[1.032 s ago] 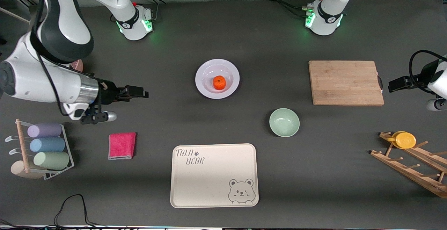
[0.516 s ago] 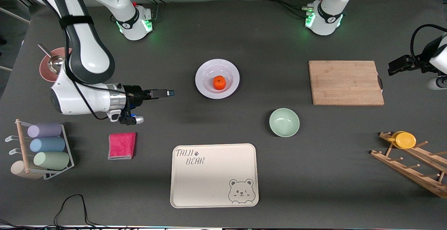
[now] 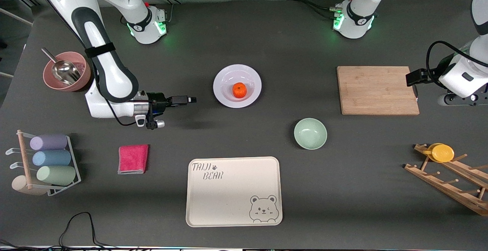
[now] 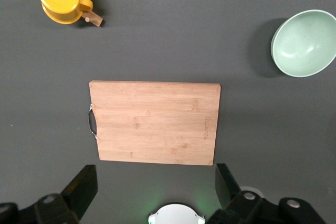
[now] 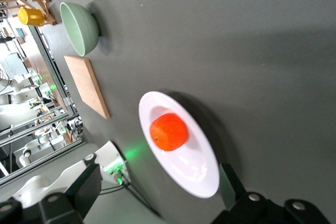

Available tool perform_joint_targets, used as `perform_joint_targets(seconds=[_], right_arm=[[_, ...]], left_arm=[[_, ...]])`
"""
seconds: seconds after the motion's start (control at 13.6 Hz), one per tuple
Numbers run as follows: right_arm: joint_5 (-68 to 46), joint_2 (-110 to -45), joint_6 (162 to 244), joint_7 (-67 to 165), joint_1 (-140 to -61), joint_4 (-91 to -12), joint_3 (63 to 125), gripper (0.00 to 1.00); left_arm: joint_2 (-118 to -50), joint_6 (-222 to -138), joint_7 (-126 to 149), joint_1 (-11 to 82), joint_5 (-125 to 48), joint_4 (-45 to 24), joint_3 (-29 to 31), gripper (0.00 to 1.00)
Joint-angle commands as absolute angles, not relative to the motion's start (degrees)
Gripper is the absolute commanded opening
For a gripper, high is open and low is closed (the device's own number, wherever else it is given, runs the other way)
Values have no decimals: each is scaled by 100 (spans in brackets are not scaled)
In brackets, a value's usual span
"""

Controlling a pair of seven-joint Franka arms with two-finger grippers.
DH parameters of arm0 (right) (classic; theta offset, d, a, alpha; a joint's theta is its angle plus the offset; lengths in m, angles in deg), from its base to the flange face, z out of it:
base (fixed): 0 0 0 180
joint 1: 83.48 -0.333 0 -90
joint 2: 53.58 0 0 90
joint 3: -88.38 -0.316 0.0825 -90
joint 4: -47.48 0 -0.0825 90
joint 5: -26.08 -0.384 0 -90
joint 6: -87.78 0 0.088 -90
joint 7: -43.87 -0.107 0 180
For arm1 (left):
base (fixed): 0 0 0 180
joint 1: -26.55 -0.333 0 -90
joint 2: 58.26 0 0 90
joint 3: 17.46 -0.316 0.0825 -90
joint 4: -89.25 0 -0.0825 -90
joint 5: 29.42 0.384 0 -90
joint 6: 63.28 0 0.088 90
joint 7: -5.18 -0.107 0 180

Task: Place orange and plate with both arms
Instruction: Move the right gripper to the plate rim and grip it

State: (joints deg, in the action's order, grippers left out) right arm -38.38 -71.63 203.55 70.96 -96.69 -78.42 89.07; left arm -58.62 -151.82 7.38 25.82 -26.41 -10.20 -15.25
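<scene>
Dark desk [image 3: 267,45], white plate [image 3: 223,90] just ahead of the right gripper [image 3: 188,99], its jaws spread wide and empty, left gripper [image 3: 413,77] over the cutting board's [image 3: 377,90] handle end, jaws wide, empty, orange [image 3: 239,90] in the plate's well

Place: a robotics lab bench, not a home kitchen
Evidence: two white arms bolted to a dark grey table [image 3: 244,45] on green-lit bases [image 3: 146,24] — loose cables [image 3: 76,224]
Props: kitchenware laid apart — cutting board [image 3: 377,90], bear-printed tray [image 3: 233,191]
</scene>
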Motion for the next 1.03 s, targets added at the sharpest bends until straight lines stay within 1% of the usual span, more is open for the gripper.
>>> perform_joint_targets(seconds=[0.0,0.07,0.29,0.37,0.52,0.66,0.96], right_arm=[[-4675,-7255,20809,7978,-10044,-8215,8935,100],[-4931,-7326,20863,8321,-10062,-8321,8935,100],[-5082,-7545,20837,8815,-10045,-8453,8926,100],[-5370,-7590,20828,8869,-10079,-8480,8926,100],[-5609,-7704,20811,9088,-10255,-8532,8926,100],[-5750,-7766,20811,9106,-10299,-8550,8917,100],[-6014,-7889,20811,9106,-10659,-8541,8917,100]], left_arm=[[-5870,-15292,781,2787,-2564,-1077,-1579,100],[-5870,-15284,781,2804,-2564,-1077,-1588,100],[-5888,-15284,781,2831,-2564,-1077,-1597,100],[-5914,-15284,781,2831,-2564,-1077,-1614,100],[-5923,-15284,781,2962,-2564,-1077,-1720,100],[-5932,-15284,781,2937,-2564,-1077,-1729,100],[-5949,-15284,781,2884,-2564,-1086,-1729,100]])
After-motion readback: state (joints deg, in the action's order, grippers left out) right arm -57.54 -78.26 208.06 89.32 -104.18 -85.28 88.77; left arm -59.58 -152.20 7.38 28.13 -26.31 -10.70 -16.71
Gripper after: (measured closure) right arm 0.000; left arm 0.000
